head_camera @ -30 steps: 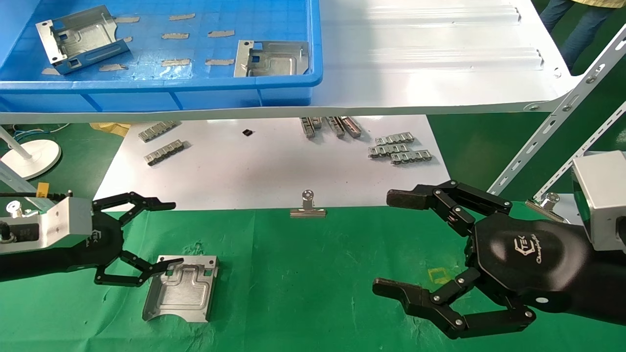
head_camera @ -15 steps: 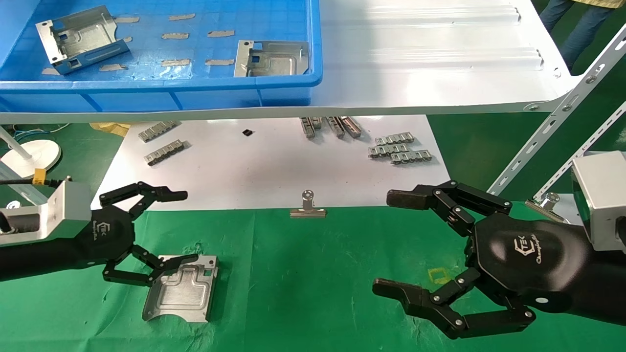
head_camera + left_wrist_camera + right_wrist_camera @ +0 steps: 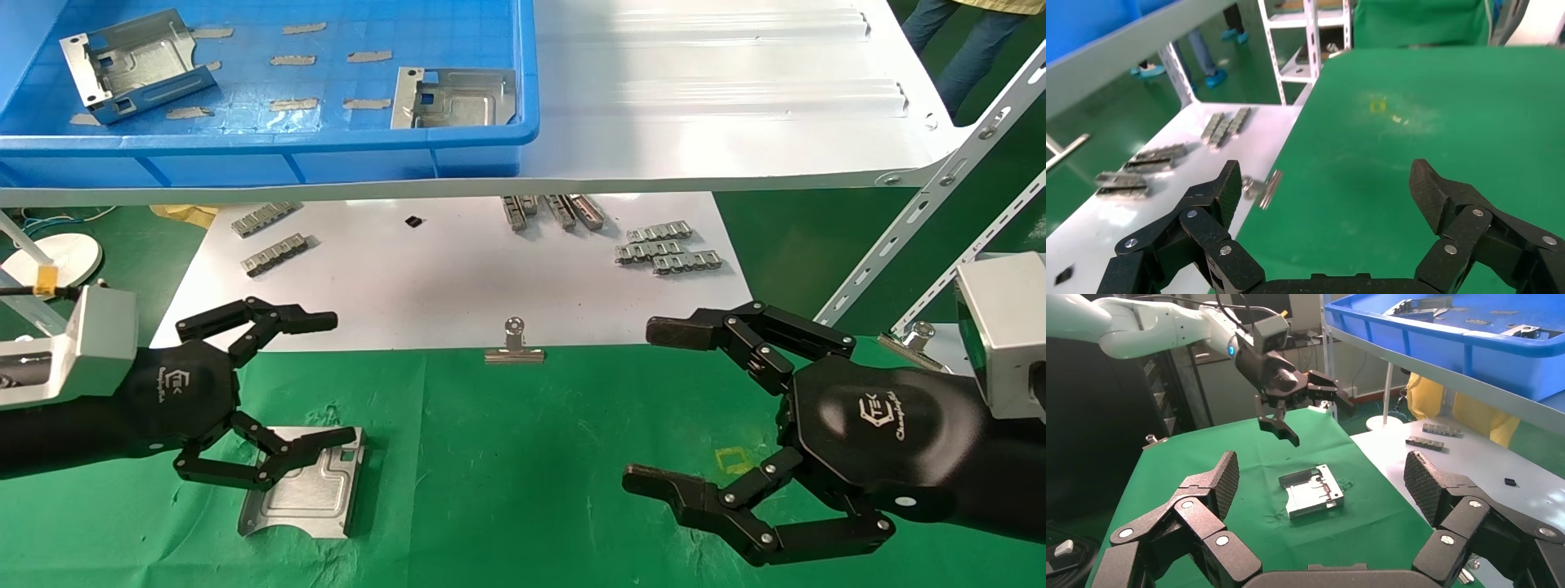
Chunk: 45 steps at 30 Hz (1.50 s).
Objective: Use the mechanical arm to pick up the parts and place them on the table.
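One silver part [image 3: 306, 490] lies flat on the green table cloth [image 3: 523, 457] at front left; it also shows in the right wrist view [image 3: 1313, 491]. My left gripper [image 3: 323, 380] is open and empty, hovering just above the part's far edge, lower finger over it. In the left wrist view the left gripper [image 3: 1327, 184] holds nothing, only cloth beyond. Two more parts [image 3: 135, 64] [image 3: 458, 96] lie in the blue bin [image 3: 270, 151] on the shelf. My right gripper [image 3: 654, 406] is open and empty above the cloth at front right.
A glossy white shelf board [image 3: 719, 98] overhangs the far side. Below it a white sheet [image 3: 458, 278] carries grey link strips [image 3: 666, 249]. A binder clip [image 3: 514, 347] sits at the cloth's far edge. Slotted shelf posts [image 3: 923, 212] stand at right.
My left gripper has risen and shifted right, turning its palm upward, with its fingers still spread. The part stays flat on the cloth. The right arm has not moved.
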Each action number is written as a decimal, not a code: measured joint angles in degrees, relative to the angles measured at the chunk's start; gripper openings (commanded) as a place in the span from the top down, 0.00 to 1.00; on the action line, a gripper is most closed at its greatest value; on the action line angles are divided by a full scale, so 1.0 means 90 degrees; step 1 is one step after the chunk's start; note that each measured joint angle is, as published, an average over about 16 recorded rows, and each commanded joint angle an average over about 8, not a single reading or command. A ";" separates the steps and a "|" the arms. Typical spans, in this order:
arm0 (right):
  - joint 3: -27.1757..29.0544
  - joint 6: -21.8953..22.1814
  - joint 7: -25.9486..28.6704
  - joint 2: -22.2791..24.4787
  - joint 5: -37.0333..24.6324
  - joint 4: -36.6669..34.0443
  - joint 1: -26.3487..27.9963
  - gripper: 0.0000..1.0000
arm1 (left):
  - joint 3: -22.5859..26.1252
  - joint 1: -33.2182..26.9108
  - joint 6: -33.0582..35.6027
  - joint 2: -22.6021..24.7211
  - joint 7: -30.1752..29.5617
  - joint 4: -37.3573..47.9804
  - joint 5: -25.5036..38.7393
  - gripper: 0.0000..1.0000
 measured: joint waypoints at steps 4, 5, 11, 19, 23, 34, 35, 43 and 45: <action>0.0000 0.0000 0.0000 0.0000 0.0000 0.0000 0.0000 0.00 | -0.0198 0.0206 -0.0047 -0.0064 -0.0362 -0.0442 -0.0116 0.00; 0.0000 0.0000 0.0000 0.0000 0.0000 0.0000 0.0000 0.00 | -0.0248 0.0258 -0.0058 -0.0080 -0.0452 -0.0551 -0.0144 0.00; 0.0000 0.0000 0.0000 0.0000 0.0000 0.0000 0.0000 0.00 | -0.0543 0.0565 -0.0127 -0.0176 -0.0992 -0.1210 -0.0317 0.00; 0.0000 0.0000 0.0000 0.0000 0.0000 0.0000 0.0000 0.00 | -0.0939 0.0977 -0.0220 -0.0304 -0.1716 -0.2092 -0.0548 0.00; 0.0000 0.0000 0.0000 0.0000 0.0000 0.0000 0.0000 0.00 | -0.1137 0.1183 -0.0267 -0.0368 -0.2076 -0.2532 -0.0663 0.00; 0.0000 0.0001 0.0000 0.0000 0.0000 -0.0001 -0.0001 0.00 | -0.1528 0.1590 -0.0356 -0.0495 -0.2756 -0.3404 -0.0895 0.00; 0.0000 0.0001 0.0000 0.0000 0.0000 -0.0001 -0.0001 0.00 | -0.1545 0.1607 -0.0361 -0.0501 -0.2782 -0.3440 -0.0906 0.00; 0.0000 0.0002 0.0000 0.0001 0.0000 -0.0002 -0.0002 0.00 | -0.1580 0.1644 -0.0372 -0.0514 -0.2829 -0.3512 -0.0932 0.00; 0.0000 0.0002 0.0000 0.0001 0.0001 -0.0002 -0.0002 0.00 | -0.1571 0.1635 -0.0371 -0.0511 -0.2818 -0.3490 -0.0928 0.00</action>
